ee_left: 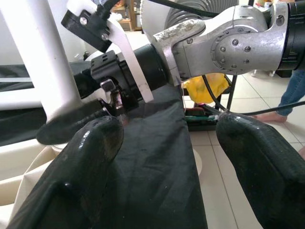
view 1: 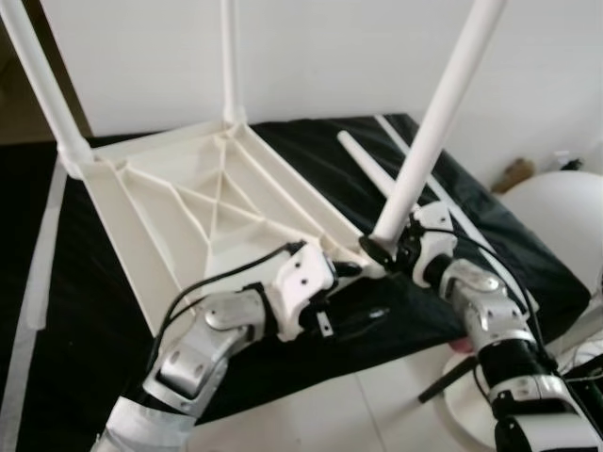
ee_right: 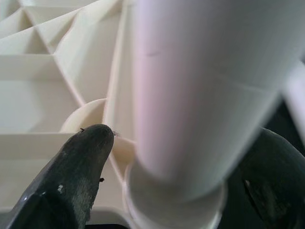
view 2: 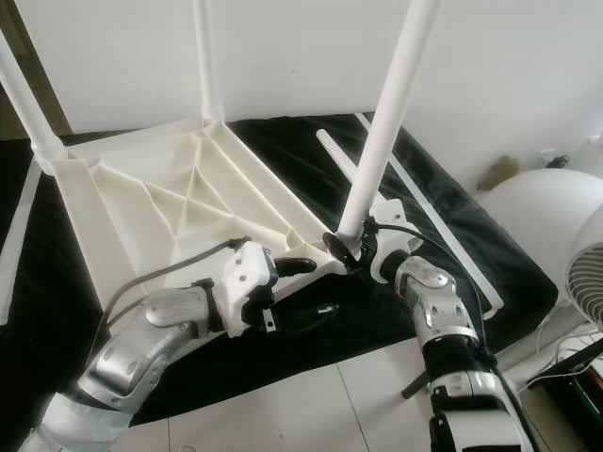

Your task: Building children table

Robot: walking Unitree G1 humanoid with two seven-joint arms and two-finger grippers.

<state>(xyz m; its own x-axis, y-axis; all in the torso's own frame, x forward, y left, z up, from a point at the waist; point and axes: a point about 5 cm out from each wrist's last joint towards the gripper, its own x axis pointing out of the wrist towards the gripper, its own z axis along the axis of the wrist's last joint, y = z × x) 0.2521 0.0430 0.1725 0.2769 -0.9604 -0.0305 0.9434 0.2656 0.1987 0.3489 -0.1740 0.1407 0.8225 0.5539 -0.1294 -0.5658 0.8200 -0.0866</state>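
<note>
In the left eye view, the white tabletop point(view 1: 203, 202) is seen lying upside down on a black cloth point(view 1: 311, 151) spread over a table, its ribbed underside facing up. Two legs already stand in its far corners. A third leg point(view 1: 438, 122) stands with its lower end between the right pincer's open fingers, tilted over the near corner socket, apparently so that it can be seated there. The left pincer point(view 1: 363, 315) is stretched low beside that same corner, seemingly to steady the top. A fourth leg point(view 1: 369, 165) lies loose on the cloth, just beyond.

In the right eye view, the same arrangement is repeated; a white fan point(view 2: 589, 273) is seen at the edge.

In the left wrist view, the left pincer's fingers point(ee_left: 86, 157) are spread apart with nothing between them, over the cloth, while the right arm and the leg's foot are seen just ahead.

In the right wrist view, the right pincer's fingers point(ee_right: 81, 157) are open on either side of the leg, whose base sits at the round socket point(ee_right: 176, 210); whether it is fully seated cannot be told.
</note>
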